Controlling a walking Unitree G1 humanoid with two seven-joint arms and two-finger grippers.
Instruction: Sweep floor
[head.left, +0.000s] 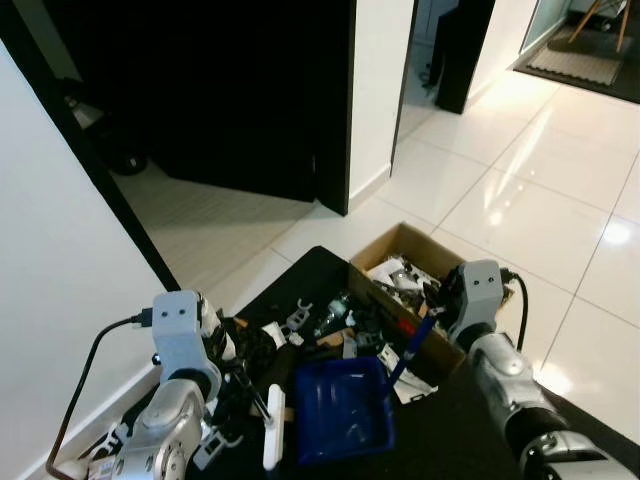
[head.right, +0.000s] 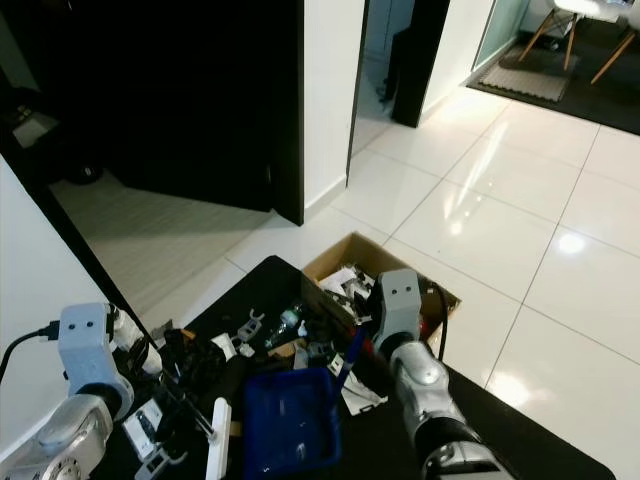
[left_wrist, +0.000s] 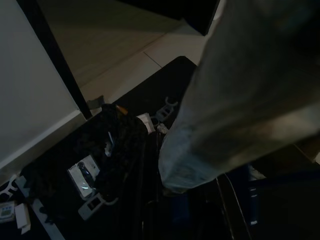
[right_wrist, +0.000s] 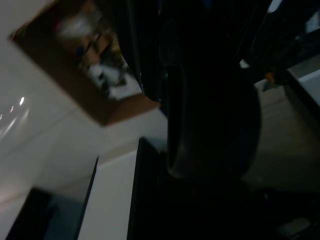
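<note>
Right hand (head.left: 428, 335) grips dustpan (head.left: 342, 408) by its handle; left hand (head.left: 262, 400) on brush (head.left: 273, 428), grip state can't tell. Keep pan lip flat on mat (head.left: 320, 270) beside litter (head.left: 320, 322), sweep w/ short strokes toward pan.

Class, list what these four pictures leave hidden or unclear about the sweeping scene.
- Left gripper fingers: left wrist view, blocked by a blurred pale shape.
- Right gripper fingers: right wrist view, too dark.
- Grip on the blue dustpan handle: eye views, hidden behind the right arm.
- Cardboard box contents: eye views, too small.
- Doorway interior: too dark.
</note>
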